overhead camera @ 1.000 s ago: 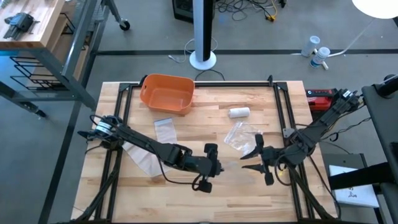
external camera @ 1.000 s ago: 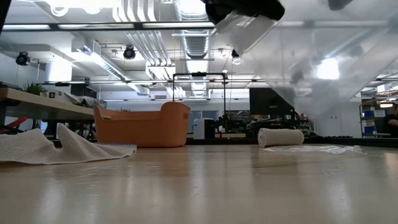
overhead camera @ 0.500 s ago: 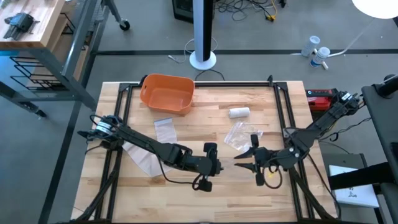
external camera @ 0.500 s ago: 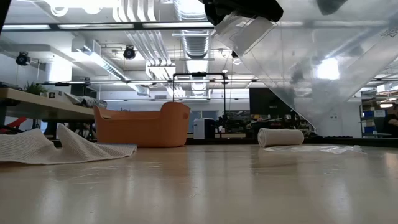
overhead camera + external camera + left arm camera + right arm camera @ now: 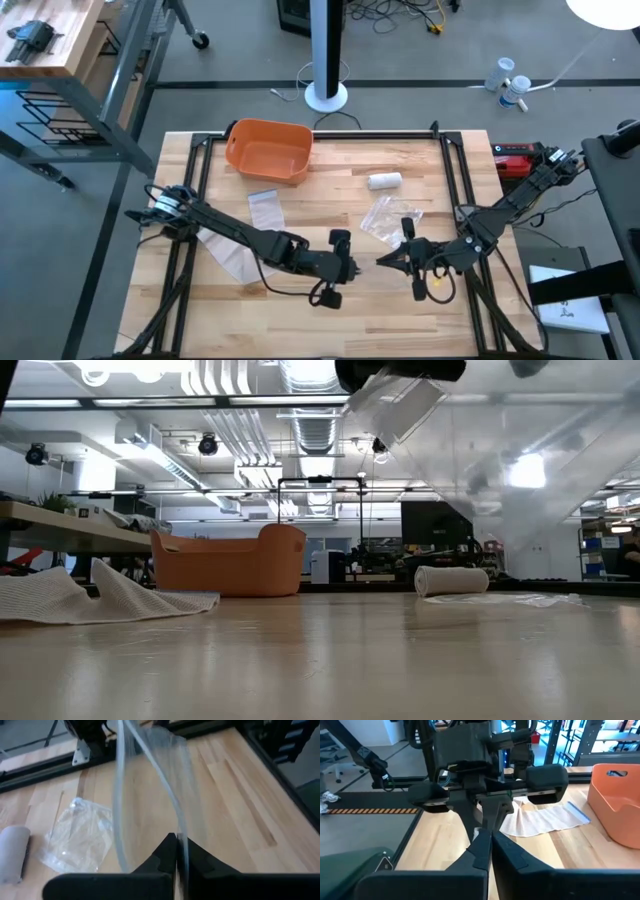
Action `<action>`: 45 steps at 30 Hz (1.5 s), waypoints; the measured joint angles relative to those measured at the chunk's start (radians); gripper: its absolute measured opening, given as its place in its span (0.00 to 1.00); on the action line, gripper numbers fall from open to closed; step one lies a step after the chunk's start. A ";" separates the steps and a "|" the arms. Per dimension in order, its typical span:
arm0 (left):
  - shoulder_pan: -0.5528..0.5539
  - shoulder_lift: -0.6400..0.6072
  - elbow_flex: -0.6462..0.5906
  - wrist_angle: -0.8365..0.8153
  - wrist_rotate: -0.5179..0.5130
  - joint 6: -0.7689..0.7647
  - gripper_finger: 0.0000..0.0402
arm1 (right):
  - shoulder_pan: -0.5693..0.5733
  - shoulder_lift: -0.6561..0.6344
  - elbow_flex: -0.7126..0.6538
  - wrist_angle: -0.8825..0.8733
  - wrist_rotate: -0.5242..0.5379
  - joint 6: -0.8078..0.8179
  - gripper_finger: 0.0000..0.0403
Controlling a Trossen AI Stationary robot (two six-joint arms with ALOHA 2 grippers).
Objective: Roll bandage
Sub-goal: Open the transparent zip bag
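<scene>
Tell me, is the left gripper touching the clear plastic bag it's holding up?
Touching. The left wrist view shows the left gripper with fingers closed together, pinching the edge of the clear plastic bag, which rises from between them.

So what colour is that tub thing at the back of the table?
The tub is orange, clearest in the high view.
</scene>
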 joint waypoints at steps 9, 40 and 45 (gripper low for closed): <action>-0.018 -0.013 0.064 -0.075 0.000 -0.043 0.23 | 0.001 0.008 0.000 -0.002 -0.001 -0.073 0.00; -0.091 -0.311 -0.358 0.257 -0.118 -0.270 0.44 | 0.124 -0.176 -0.001 0.038 0.122 -0.417 0.00; -0.052 -0.305 -0.382 0.312 -0.124 -0.253 0.37 | 0.130 -0.176 -0.001 0.039 0.122 -0.434 0.00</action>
